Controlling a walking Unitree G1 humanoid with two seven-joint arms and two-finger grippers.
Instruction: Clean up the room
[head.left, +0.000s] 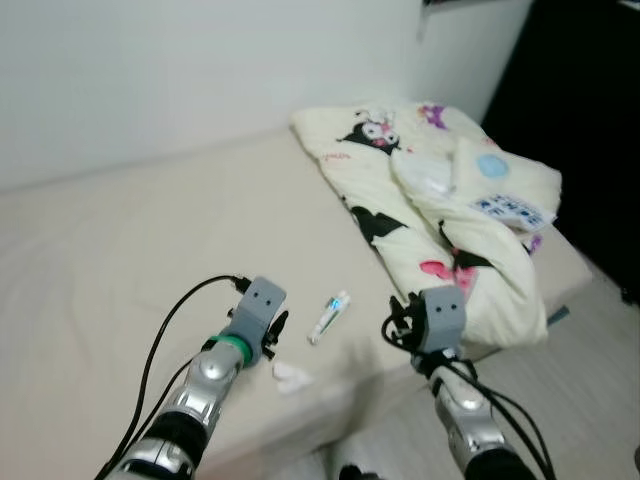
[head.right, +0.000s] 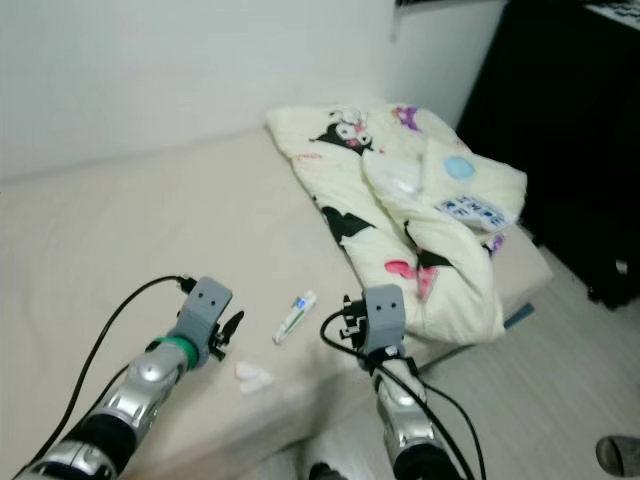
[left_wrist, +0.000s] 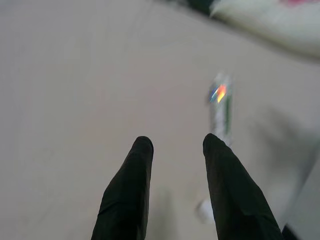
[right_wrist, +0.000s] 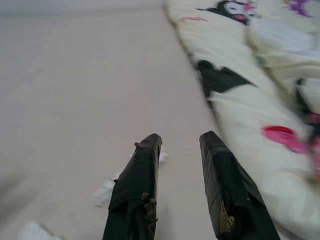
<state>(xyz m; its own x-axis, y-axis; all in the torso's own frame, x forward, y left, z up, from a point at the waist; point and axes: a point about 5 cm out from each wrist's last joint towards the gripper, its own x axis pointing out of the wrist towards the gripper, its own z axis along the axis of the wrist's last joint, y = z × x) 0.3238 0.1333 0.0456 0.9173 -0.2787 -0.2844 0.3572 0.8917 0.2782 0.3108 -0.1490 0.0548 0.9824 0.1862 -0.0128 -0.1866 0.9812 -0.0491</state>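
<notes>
Both arms reach over the bed (head.left: 120, 240). The left gripper (left_wrist: 175, 145) has its fingers apart, and so does the right gripper (right_wrist: 180, 140). A crumpled tissue (head.left: 292, 377) lies near the bed's edge. A small tube (head.left: 328, 317) lies just past it. Farther back sits a cartoon blanket (head.left: 440, 210).

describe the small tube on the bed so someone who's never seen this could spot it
Start at the beige bed with the cream cartoon-print blanket bunched on its right side. Near the bed's front edge, between the left gripper and right gripper, lies the tube. It is slim and white with blue-green print, unlike the crumpled white tissue nearby.
</notes>
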